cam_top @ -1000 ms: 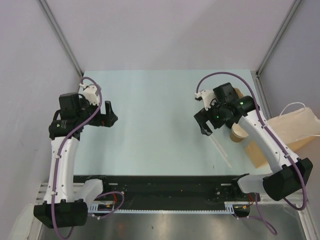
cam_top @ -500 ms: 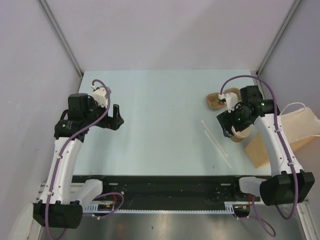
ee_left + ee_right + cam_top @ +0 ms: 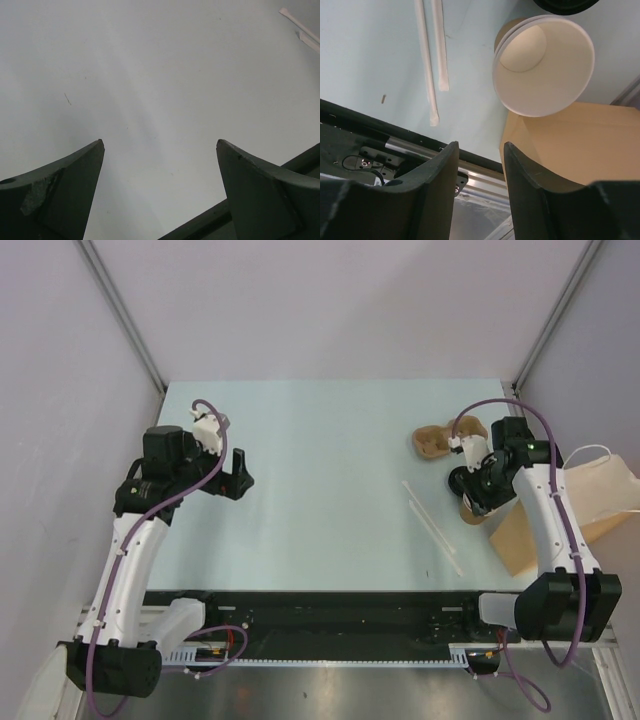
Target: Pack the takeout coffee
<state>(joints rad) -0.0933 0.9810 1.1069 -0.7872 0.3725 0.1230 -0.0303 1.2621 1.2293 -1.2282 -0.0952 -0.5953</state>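
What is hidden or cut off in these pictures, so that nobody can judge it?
1. Top view: the right gripper covers the kraft-brown paper cup partly.
2. Right wrist view: the upper edge cuts off the round black plastic lid.
3. Right wrist view: the cup shows a double rim; whether it is one cup or two nested cups is unclear.

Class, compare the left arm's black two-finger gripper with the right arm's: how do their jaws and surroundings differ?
The left gripper has jaws spread wide; the right gripper has them much narrower. The left gripper hangs over pale table; the right gripper faces a lidless brown paper cup. Both hold nothing.
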